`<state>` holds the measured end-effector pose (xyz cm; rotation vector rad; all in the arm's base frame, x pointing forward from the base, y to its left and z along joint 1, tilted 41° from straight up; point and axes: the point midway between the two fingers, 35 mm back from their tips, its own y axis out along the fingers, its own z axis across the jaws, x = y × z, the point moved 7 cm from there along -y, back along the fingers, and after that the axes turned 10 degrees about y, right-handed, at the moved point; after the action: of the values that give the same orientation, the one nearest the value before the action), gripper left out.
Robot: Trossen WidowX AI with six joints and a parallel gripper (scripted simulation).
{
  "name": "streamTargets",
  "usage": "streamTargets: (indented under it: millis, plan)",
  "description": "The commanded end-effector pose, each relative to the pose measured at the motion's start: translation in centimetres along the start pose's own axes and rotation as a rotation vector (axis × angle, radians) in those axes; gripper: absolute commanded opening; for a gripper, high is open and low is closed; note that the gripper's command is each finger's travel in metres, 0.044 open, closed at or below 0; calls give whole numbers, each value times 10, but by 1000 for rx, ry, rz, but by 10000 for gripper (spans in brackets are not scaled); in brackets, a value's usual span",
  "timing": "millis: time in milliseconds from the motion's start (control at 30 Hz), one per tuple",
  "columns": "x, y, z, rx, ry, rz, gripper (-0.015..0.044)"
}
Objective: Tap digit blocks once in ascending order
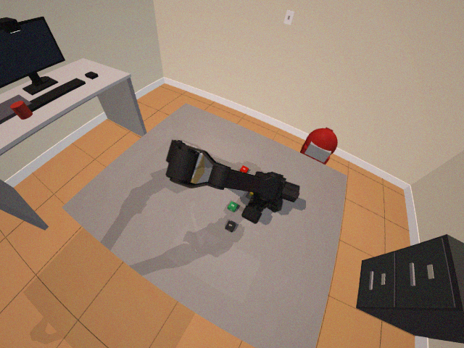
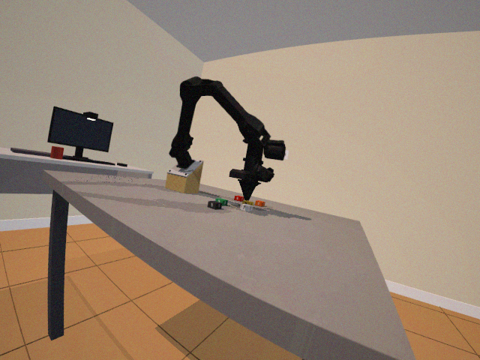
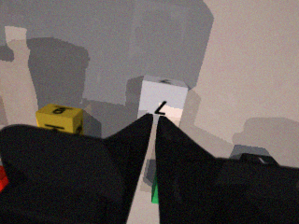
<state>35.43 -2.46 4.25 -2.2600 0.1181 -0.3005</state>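
My gripper [image 2: 247,199] [image 3: 154,120] is shut and empty, pointing down just above the white block [image 2: 246,208] [image 3: 161,93]. That block's 7 shows upside down in the wrist view at the tips; touching or not, I cannot tell. The yellow block [image 1: 250,194] [image 3: 60,113] sits left of it there, its digit 6 or 9. The green block [image 1: 233,206] [image 2: 221,202] [image 3: 155,192] and black block [image 1: 230,225] [image 2: 214,205] are partly behind the fingers in the wrist view. The red block [image 1: 243,170] [image 2: 238,198] [image 3: 2,179] and orange block [image 2: 259,203] stand beyond. The top view hides white and orange.
The grey table [image 1: 284,284] [image 2: 271,263] carries the arm on its wooden base [image 2: 181,182]. A desk [image 1: 112,80] with a monitor [image 1: 30,48] [image 2: 79,130] and a red cup [image 1: 21,109] [image 2: 56,152] stands apart. A black cabinet [image 1: 412,288] is at the right.
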Motion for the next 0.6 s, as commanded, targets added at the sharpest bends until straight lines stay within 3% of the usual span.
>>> streamTargets:
  millis: [0, 467, 567]
  plan:
    - [-3, 10, 1, -8, -12, 10, 20]
    - [-3, 19, 1, -9, -12, 10, 20]
    - [-3, -8, 1, -7, -11, 9, 20]
